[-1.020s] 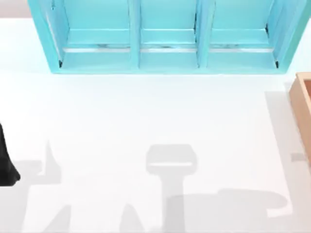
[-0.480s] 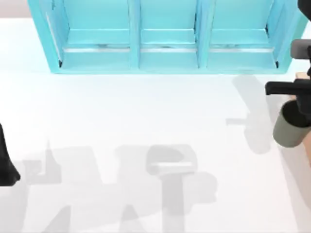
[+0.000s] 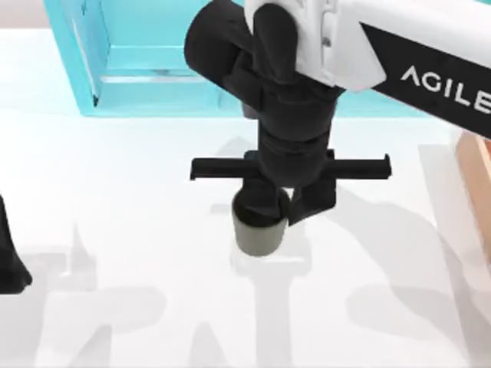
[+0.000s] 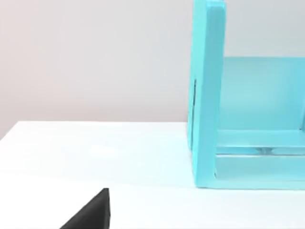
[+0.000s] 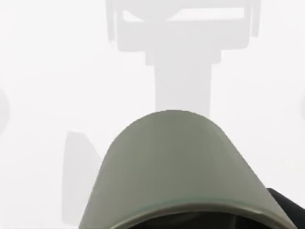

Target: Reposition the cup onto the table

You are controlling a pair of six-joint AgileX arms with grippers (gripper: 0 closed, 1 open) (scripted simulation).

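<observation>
The left gripper [image 3: 9, 261] sits parked at the table's left edge. At mid-table, the right gripper [image 3: 278, 205] pinches the rim of the small grey-olive cylindrical cup [image 3: 259, 232], upright over the broad white table [image 3: 138, 192]. A turquoise shelf unit [image 3: 130, 61] stands behind, a tan wooden box [image 3: 477, 165] at right.
</observation>
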